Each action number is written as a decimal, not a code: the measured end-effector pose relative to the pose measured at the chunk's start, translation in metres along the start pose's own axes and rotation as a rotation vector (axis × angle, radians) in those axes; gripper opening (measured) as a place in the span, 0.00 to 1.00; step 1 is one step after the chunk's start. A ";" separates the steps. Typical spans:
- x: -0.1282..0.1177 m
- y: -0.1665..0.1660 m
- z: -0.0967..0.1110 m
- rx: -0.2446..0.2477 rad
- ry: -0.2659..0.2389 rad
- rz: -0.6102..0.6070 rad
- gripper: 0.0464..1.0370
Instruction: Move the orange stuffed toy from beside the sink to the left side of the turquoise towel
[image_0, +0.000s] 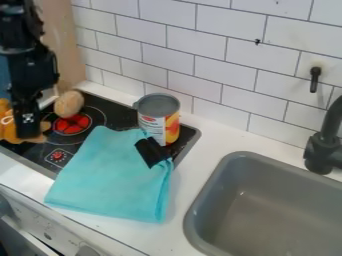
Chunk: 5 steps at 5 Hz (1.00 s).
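Note:
The black gripper (28, 122) hangs at the far left, over the left part of the stove, in front of an orange plush toy (9, 125). Just right of it is a tan, rounded object (69, 104) near the red burner. A folded teal cloth (110, 175) lies partly on the stove and partly on the white counter. Behind the cloth's upper right corner stands a can (160, 117) with a grey top and a white, red and yellow label. A small black object (152, 151) rests on the cloth beside the can.
The black stovetop (107, 107) lies under these things, against a white tiled wall (227, 60). A grey sink (267, 210) is at the right, with a black faucet (324, 147) behind it. Knobs (87, 250) line the stove's front at lower left.

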<state>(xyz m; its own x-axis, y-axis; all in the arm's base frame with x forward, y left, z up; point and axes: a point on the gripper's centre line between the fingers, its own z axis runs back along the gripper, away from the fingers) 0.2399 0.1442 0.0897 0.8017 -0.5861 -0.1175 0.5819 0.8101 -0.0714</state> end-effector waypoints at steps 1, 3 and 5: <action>-0.001 0.002 -0.013 -0.006 -0.007 -0.008 0.56; -0.002 0.002 -0.041 -0.015 0.010 -0.011 0.56; 0.001 -0.002 -0.055 -0.025 0.001 -0.004 0.60</action>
<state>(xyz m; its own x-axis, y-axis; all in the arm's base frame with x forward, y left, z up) 0.2321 0.1429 0.0350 0.7989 -0.5897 -0.1186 0.5817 0.8076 -0.0970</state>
